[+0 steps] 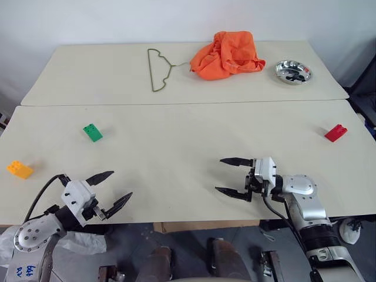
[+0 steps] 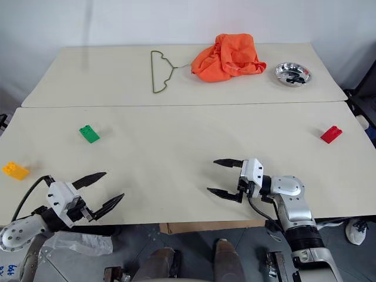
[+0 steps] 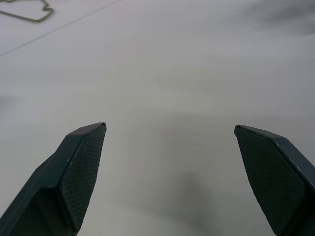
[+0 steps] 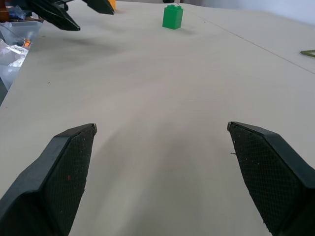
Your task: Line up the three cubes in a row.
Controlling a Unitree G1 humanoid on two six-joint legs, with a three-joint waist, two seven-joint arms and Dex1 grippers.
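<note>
Red, green and orange-yellow, the 3 cubes lie well apart on the near table [image 1: 176,135]: the red cube [image 1: 335,133] far right, the green cube [image 1: 92,132] left, the orange-yellow cube [image 1: 20,169] at the left edge. The left gripper [image 1: 111,188] and right gripper [image 1: 230,175] hover near the front edge, fingers spread wide, holding nothing.

We saw the near table [image 1: 176,147] mostly bare in the middle, so a gripper could pass there freely. The green cube [image 1: 92,132] and the orange-yellow cube [image 1: 20,169] stood near its left side, the red cube [image 1: 335,133] near the right edge, all well apart. The hanger [image 1: 157,69], orange cloth [image 1: 229,55] and metal bowl [image 1: 293,72] lay on the far table.
</note>
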